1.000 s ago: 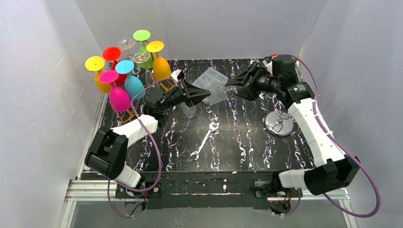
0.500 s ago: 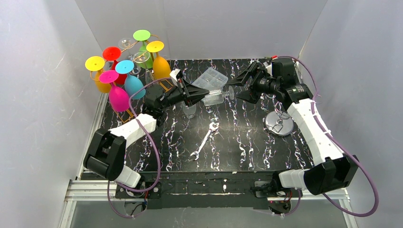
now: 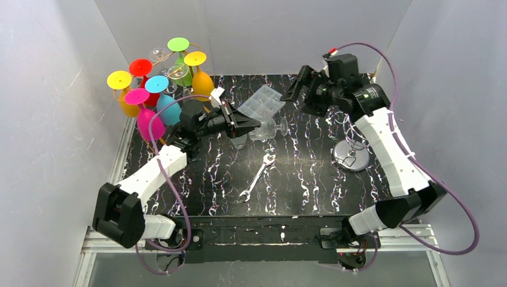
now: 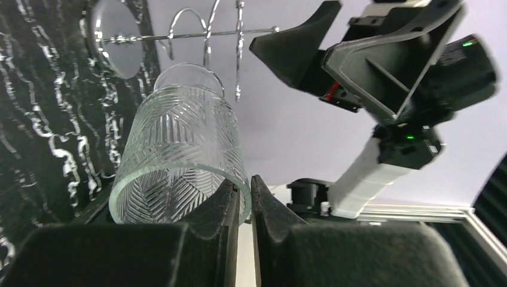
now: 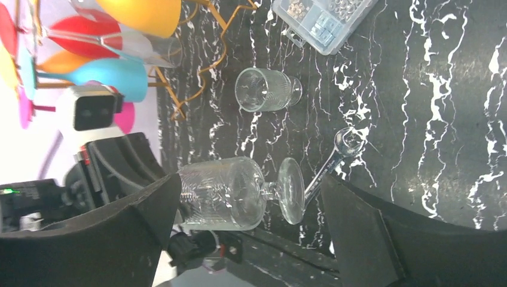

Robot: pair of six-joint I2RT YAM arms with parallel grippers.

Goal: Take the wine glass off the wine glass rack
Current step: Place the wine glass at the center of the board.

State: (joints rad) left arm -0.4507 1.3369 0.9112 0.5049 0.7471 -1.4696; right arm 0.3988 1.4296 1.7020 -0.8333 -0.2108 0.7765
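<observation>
- Closest to me on the black marbled table (image 3: 311, 179) is a wrench (image 3: 257, 176), lying loose about mid-table.
- Right of that, the chrome rack (image 3: 351, 156) stands on its round base. The glass is well apart from it, so it's off the rack.
- A bit further in, a second glass (image 3: 238, 140) stands on the table, just below my left fingers.
- The left gripper (image 3: 254, 124) is pinched down narrow on the rim of the glass (image 3: 267, 128). In the left wrist view the two fingers (image 4: 209, 221) sit almost together with the glass wall clamped between them.
- The glass is clear with a cut pattern and hangs on its side above the table, around the middle. Its mouth points at the left gripper and its foot points right. It's not touching the table or the second glass.
- Past it lies a clear plastic parts box (image 3: 261, 101), flat on the table.
- The right gripper (image 3: 296, 94) is spread wide and holds nothing. It sits higher up, toward the far right, near the glass's foot end but clear of it. From its own camera I see the whole glass between the two fingers, with no contact.
- Far left at the back is the gold rack (image 3: 179, 66), loaded with coloured glasses hanging upside down, plus a couple of clear ones.
</observation>
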